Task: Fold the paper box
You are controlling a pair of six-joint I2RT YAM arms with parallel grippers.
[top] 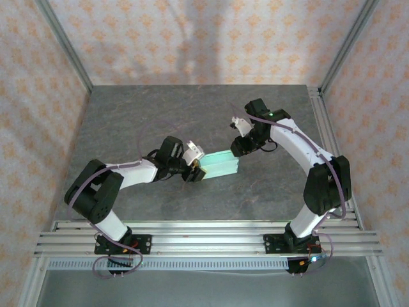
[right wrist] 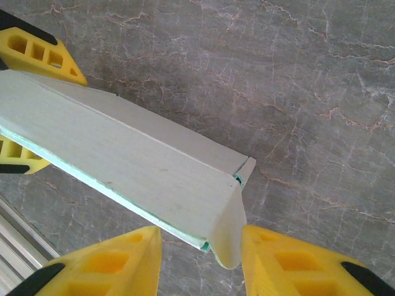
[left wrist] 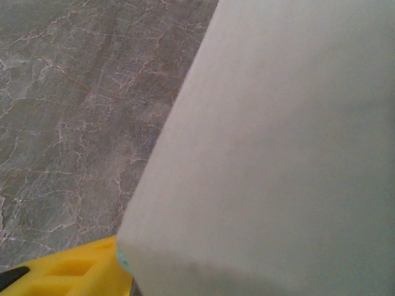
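**Box nearly formed, one end flap left to seat**

A grey veined stone table (top: 128,115) stands within patterned walls (top: 192,38). The right gripper (right wrist: 200,237) is open at one short end of the paper box (top: 220,165), with yellow fingers (right wrist: 296,265) apart around the end flap. The left gripper (top: 195,169) straddles the opposite end; I cannot tell whether it is clamped. The box sits mid-table between them, thin matte mint card already folded into a flat rectangular shell with crisp creases. An end flap (right wrist: 245,168) gapes slightly, and tucking it looks like the remaining work.

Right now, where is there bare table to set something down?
Far-left table, behind the left gripper; also the near strip between the arm bases. Crowded mid-table, where it and the right gripper meet the box.
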